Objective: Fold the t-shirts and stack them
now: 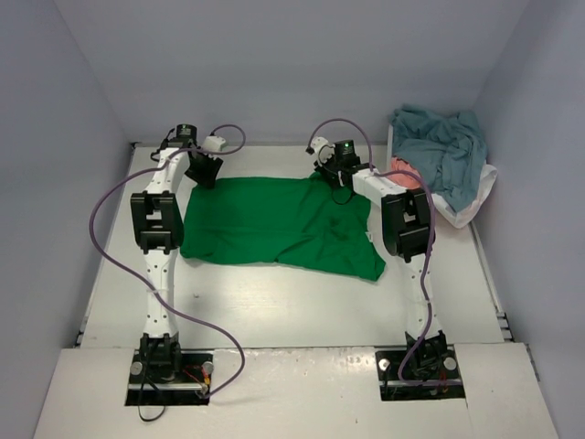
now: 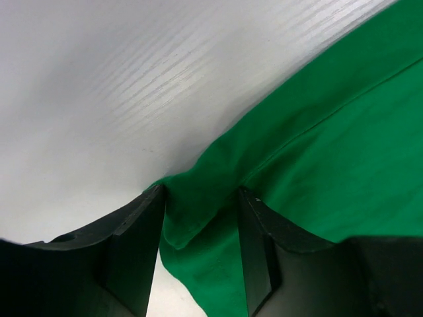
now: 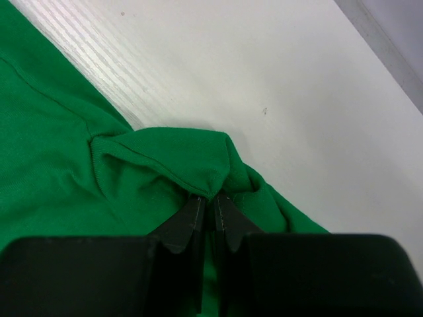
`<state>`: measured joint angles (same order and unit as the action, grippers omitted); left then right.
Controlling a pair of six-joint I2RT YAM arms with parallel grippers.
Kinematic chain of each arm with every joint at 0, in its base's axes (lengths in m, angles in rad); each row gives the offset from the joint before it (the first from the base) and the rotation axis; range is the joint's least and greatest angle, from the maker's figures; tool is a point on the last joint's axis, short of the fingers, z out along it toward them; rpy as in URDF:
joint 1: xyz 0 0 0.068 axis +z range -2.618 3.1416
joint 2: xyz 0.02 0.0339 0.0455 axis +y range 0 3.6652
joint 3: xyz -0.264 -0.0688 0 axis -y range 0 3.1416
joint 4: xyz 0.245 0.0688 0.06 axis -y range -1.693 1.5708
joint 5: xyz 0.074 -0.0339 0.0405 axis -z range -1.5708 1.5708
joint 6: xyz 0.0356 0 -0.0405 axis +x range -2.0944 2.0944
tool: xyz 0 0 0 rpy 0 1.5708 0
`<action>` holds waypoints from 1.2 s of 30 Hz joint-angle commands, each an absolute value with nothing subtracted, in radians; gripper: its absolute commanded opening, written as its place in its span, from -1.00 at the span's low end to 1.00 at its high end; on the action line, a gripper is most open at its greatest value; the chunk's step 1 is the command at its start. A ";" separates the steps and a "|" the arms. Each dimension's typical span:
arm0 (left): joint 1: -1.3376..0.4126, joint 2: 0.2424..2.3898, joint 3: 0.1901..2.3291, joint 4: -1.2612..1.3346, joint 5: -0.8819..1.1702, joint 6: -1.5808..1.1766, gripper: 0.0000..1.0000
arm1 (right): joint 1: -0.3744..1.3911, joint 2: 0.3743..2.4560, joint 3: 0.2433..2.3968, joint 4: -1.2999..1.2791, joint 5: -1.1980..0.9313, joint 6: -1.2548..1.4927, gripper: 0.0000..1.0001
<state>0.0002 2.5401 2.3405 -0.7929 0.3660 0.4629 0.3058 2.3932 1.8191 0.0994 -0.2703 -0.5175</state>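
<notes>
Left hand (image 2: 198, 195): black fingers part spread, a loose fold of the green t-shirt's corner lies in the gap, not yet pressed by both. Creases run from that fold up and to the right across the cloth. A short flap of the same cloth hangs down between the fingers. Looks like fingers still closing on a loose fold, not a grip yet.

Right hand (image 3: 210, 198): fingers pressed together, tips nipping a small raised fold of the green t-shirt. The fold puckers up into a peak just at the tips, with a hem seam running along it. Pale counter (image 3: 264, 79) bare beyond the fold.

From the overhead view, both hands sit at the far edge of the green t-shirt, left hand on its far left corner, right hand near its far right corner. The shirt lies spread on the counter between the two arms, mostly flat, wrinkled toward its right side, near right corner reaching the right arm. Its left edge lies beside the left arm.

Far right corner of the counter: white basket (image 1: 477, 203) against the wall, well apart from the green shirt. A crumpled teal t-shirt (image 1: 439, 146) is heaped on top, a pink t-shirt (image 1: 407, 170) peeking out at the basket's left edge, just beside the right arm.
</notes>
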 commanded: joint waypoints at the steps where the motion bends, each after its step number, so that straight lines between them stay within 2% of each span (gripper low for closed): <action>1: -0.005 2.537 2.361 -0.831 0.377 0.494 -0.16 | 0.319 2.324 1.796 0.083 -0.281 -0.512 -1.00; 3: -0.005 2.539 2.352 -0.830 0.379 0.492 -0.22 | 0.319 2.322 1.792 0.083 -0.279 -0.517 -1.00; 5: -0.005 2.540 2.349 -0.831 0.377 0.492 -0.40 | 0.318 2.319 1.789 0.084 -0.276 -0.518 -1.00; 6: -0.006 2.537 2.345 -0.828 0.374 0.491 -0.49 | 0.318 2.318 1.787 0.084 -0.278 -0.522 -1.00; 8: -0.005 2.527 2.330 -0.819 0.383 0.492 -0.82 | 0.319 2.313 1.783 0.084 -0.275 -0.523 -1.00; 10: -0.005 2.516 2.318 -0.805 0.380 0.488 -1.00 | 0.318 2.307 1.779 0.084 -0.276 -0.520 -1.00; 15: -0.005 2.442 2.235 -0.736 0.350 0.456 -1.00 | 0.321 2.292 1.763 0.092 -0.245 -0.502 -1.00; 24: -0.006 2.205 2.019 -0.545 0.321 0.381 -1.00 | 0.330 2.126 1.660 0.109 -0.190 -0.491 -1.00; 36: -0.005 2.031 1.878 -0.543 0.356 0.365 -1.00 | 0.342 1.901 1.539 0.025 -0.209 -0.508 -1.00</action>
